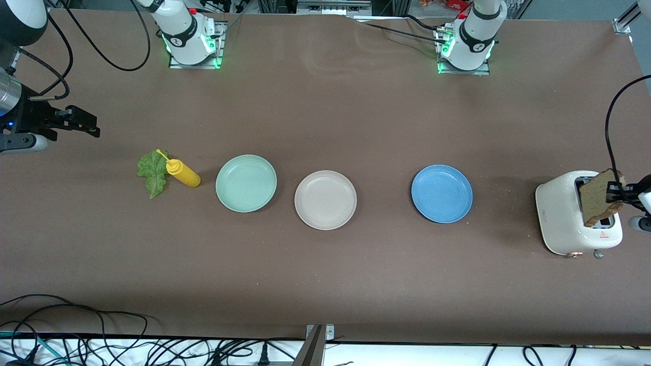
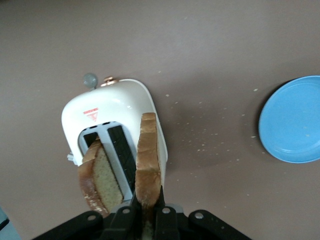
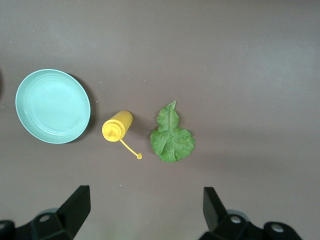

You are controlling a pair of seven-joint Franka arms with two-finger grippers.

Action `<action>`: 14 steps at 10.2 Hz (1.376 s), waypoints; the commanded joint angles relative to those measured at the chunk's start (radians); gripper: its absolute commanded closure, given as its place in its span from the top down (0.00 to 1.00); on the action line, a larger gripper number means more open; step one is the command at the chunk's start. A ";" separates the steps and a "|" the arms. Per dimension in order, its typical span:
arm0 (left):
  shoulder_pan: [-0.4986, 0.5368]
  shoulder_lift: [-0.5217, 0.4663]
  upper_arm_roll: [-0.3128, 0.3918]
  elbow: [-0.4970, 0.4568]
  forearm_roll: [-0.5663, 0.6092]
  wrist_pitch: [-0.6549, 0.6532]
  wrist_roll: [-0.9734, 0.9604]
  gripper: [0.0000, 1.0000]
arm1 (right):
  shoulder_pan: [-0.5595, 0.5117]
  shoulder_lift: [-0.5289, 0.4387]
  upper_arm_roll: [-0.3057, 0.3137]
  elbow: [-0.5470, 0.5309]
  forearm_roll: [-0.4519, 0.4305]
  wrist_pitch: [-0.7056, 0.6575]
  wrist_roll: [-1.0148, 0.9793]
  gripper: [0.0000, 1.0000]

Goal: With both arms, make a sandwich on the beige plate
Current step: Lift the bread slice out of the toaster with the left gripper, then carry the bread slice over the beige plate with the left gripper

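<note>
The sandwich was not yet built: the beige plate (image 1: 325,200) lay bare at mid-table between the mint green plate (image 1: 246,183) and the blue plate (image 1: 441,193). The left gripper (image 2: 148,212) was clamped on the edge of one bread slice (image 2: 148,160), holding it upright over the white toaster (image 1: 562,216) at the left arm's end of the table; a second slice (image 2: 100,177) sat tilted in a slot. The right gripper (image 3: 145,205) hung with its fingers spread wide and empty over the lettuce leaf (image 3: 171,136), which lay just beside the yellow squeeze bottle (image 3: 116,126).

The grip looked narrow, pinching only the crust, so the soft, porous slice might tear, swing or slip during the carry. It might also land on the nearer blue plate by mistake. The thin, ruffled leaf lay flat, so fingers might scrape the table or knock the bottle lying on its side.

The plates were smooth, shallow and round; the toaster was glossy and rounded.
</note>
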 commanded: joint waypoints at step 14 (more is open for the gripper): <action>-0.323 0.216 -0.116 0.024 -0.668 0.014 -0.475 0.00 | -0.007 0.009 -0.002 0.024 0.003 -0.018 -0.013 1.00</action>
